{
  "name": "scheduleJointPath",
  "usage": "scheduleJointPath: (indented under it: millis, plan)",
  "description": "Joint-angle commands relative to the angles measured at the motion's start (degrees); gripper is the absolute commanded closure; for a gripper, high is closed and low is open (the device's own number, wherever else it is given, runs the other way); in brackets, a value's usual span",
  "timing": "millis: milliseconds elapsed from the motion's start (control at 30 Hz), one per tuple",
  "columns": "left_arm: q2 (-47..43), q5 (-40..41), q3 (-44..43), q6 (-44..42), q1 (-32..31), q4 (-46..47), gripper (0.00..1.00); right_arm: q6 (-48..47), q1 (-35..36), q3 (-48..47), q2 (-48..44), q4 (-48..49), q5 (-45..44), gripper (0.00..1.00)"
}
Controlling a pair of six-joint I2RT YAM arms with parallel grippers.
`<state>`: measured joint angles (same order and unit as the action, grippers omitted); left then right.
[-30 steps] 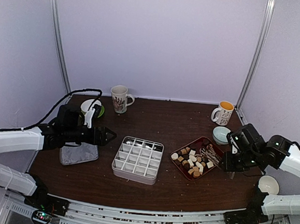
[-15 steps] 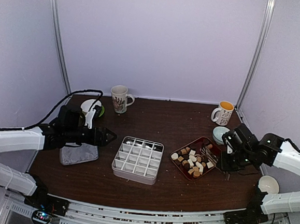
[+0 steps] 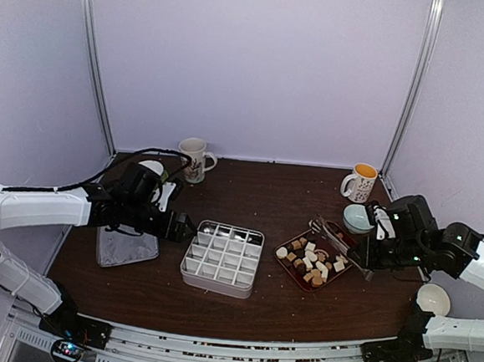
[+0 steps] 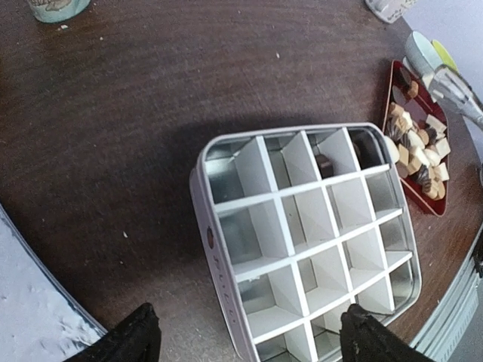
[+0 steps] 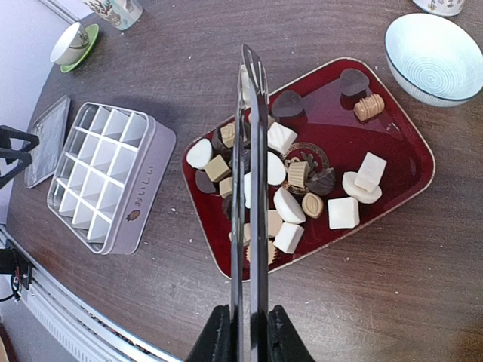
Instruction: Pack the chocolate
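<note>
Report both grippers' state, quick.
Left gripper: open, holding nothing.
Right gripper: closed on the tongs.

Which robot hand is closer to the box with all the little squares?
Left. The left gripper hovers by the divided box's left edge; the right gripper, holding the tongs, is past the red tray.

We see a dark wooden table point(image 3: 266, 191) with a divided tin point(image 3: 222, 258) at its centre, a grey lid point(image 3: 128, 249) at 9 o'clock and a red tray point(image 5: 332, 121) at 3. A patterned mug point(image 3: 193, 160) stands at 11 o'clock, an orange-lined mug point(image 3: 361, 183) at 1 and a bowl point(image 3: 357, 218) at 2.
</note>
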<state>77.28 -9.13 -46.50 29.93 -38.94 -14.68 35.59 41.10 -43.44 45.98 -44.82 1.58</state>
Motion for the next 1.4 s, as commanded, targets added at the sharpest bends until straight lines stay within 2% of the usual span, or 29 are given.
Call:
scheduleJointPath:
  millis: [0, 167, 333, 500, 933, 1067, 1200, 1267, 1367]
  plan:
    - [2.2, 4.9, -2.3, 2.1, -4.0, -3.6, 0.18, -2.4, -0.2, 0.2, -1.0, 3.5, 3.2, 0.85]
    - [6.0, 7.8, -3.9, 4.3, -5.7, -5.5, 0.29, -3.5, -0.2, 0.2, -1.7, 3.7, 4.0, 0.85]
    - [9.8, 7.9, -5.8, 5.3, -5.9, -7.4, 0.45, -3.6, -0.2, 0.8, -2.3, 4.0, 4.3, 0.85]
    - [13.3, 9.3, -7.4, 5.3, -5.9, -9.6, 0.48, -3.5, -0.2, 1.3, -3.0, 4.4, 4.3, 0.85]
    - [18.3, 10.4, -8.5, 5.1, -6.3, -9.9, 0.69, -4.1, -0.2, 1.3, -2.5, 5.3, 4.7, 0.84]
    - [18.9, 11.8, -9.3, 4.6, -6.9, -10.9, 0.76, -4.3, -0.2, 1.3, -2.0, 5.7, 5.1, 0.85]
    - [18.3, 16.0, -10.9, 4.4, -7.6, -13.9, 0.94, -4.4, -0.2, 1.2, -1.6, 5.8, 5.3, 0.85]
    - [17.4, 17.5, -11.6, 4.1, -8.1, -15.0, 1.0, -4.5, -0.2, 1.1, -1.6, 5.9, 5.4, 0.85]
    - [15.4, 19.4, -12.0, 3.1, -8.8, -15.2, 1.0, -4.5, -0.2, 1.2, -1.6, 6.0, 5.4, 0.85]
